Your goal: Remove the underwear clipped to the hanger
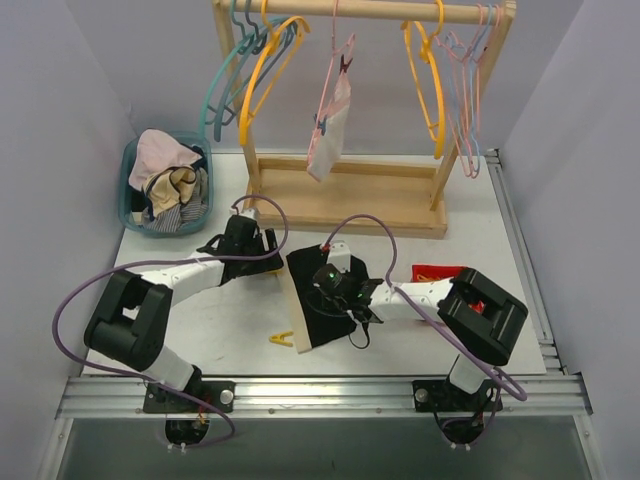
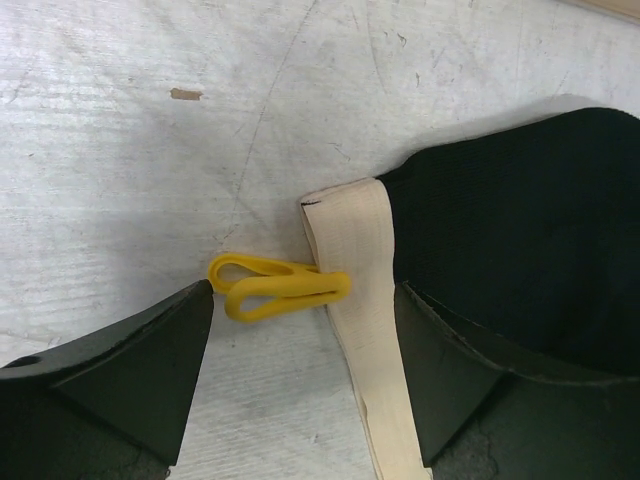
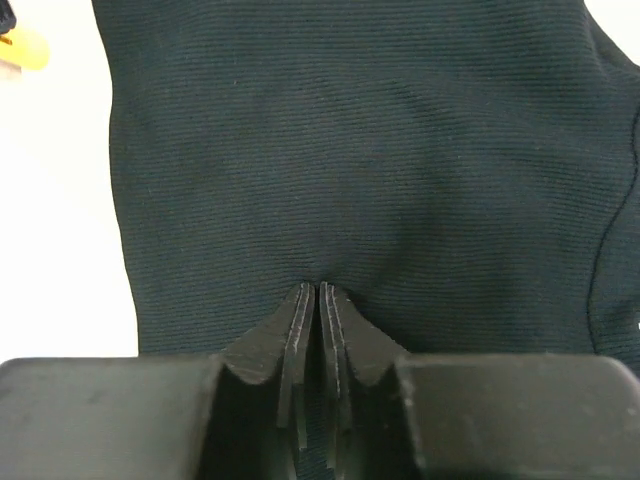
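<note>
Two briefs (image 1: 312,310), two yellow clips (image 1: 282,340), perhaps seven hangers (image 1: 258,88), one basket (image 1: 126,200)

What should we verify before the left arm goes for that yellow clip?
1. Right gripper pinning the black brief: shut on the fabric, ok.
2. Left gripper ready to close: open, ok.
3. Yellow clip lined up: it lies between the left fingers, ok.
4. Clip released from the cream waistband: it bites the band edge, not ok.
5. Second yellow clip by the brief's near edge, attached or loose: cannot tell.
6. Pale brief removed: it hangs from the rack, not ok.
</note>
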Motion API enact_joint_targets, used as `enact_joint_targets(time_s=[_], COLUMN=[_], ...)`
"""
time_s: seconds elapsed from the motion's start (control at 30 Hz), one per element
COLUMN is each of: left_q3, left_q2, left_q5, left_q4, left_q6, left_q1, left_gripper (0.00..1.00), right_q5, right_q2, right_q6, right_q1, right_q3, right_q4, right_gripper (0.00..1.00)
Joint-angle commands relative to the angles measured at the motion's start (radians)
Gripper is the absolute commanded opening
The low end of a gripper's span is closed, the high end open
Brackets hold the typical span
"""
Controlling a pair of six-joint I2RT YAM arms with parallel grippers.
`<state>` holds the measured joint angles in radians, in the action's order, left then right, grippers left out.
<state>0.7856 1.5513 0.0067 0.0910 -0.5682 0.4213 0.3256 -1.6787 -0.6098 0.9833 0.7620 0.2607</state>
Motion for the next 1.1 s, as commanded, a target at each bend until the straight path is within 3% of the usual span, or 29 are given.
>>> enact_joint_targets(time_s=[0.0,0.27,0.37,0.4,0.5,0.57,0.8,0.9,1.07], left_q3=[-0.017,-0.052,-0.104,-0.114,-0.109,-0.105,-0.112,-0.124,-0.131], left_q2=[-0.049,-0.051,-0.062,-0.062,-0.039,-0.022,-0.054,-0.080,-0.070], left_q5=[-0.020,-0.017,0.042,0.055,0.094,0.110,0.104,0.085,0.105], left_q4=[-0.059,-0.043,-0.131,-0.148,-0.178,-0.189,-0.186,-0.186,-0.209], left_q6=[0.002,-0.013,-0.030,-0.033,-0.038,-0.041,-0.030,-0.027,-0.048], left_q1=[-0.013,-0.045,-0.062,-0.071,-0.079,-0.084,-0.105,-0.110,-0.128], left_gripper=[0.82,0.84,0.72,0.62,0.44,0.41,0.40,0.55,0.65], right_q5=[-0.033,-0.043,-0.048,-0.048,-0.054,-0.054,-0.056,-0.057,-0.059], right_q2=[-0.033,-0.026,-0.026,-0.026,-0.032,-0.030,-0.024,-0.026,-0.024], right_q6=[-0.019,-0.019,-0.019,-0.021,-0.021,-0.021,-0.018,-0.013,-0.013], right_q1=[-0.018,-0.049,-0.055,-0.057,-0.055,-0.055,-0.058,-0.058,-0.058], right_q3=[-0.020,-0.050,-0.056,-0.058,-0.056,-0.056,-0.064,-0.066,-0.069], right_q4=[-0.031,-0.032,-0.032,-0.031,-0.031,-0.031,-0.032,-0.031,-0.032], right_gripper=[0.07,0.05,0.04,0.03,0.02,0.02,0.01,0.01,0.01])
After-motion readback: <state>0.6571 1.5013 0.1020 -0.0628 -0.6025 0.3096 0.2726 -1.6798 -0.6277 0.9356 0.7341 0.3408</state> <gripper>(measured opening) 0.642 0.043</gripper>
